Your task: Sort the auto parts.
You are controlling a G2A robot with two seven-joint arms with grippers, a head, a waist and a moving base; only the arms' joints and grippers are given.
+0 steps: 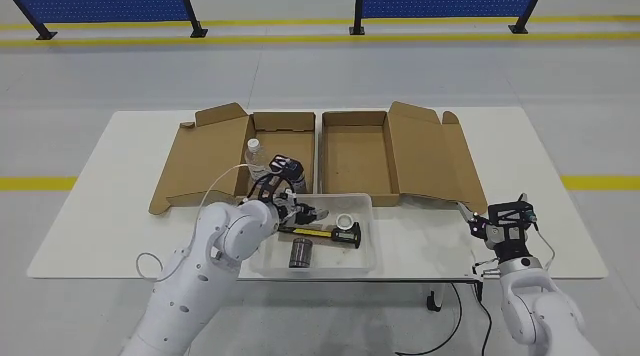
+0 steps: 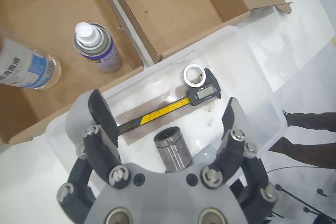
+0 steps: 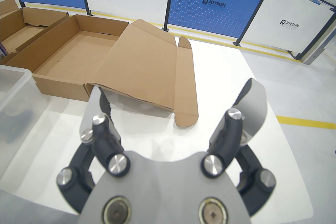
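The fingers of the left gripper (image 2: 162, 100) are spread apart and empty above a clear tub (image 2: 262, 83), in which a steel cylinder (image 2: 173, 151), a caliper (image 2: 168, 110) and a metal ring (image 2: 193, 75) are contained. The right gripper (image 3: 174, 96) is likewise released and empty, over the table (image 3: 223, 72) beside an open cardboard box (image 3: 73, 51). A spray can (image 2: 98, 50) and a bottle (image 2: 26, 66) are seen in the other box (image 2: 39, 12).

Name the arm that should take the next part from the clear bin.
Left. The left claw, open, hangs over the clear bin, above the metal cylinder. The right claw, open, is off to the bin's side, over the table.
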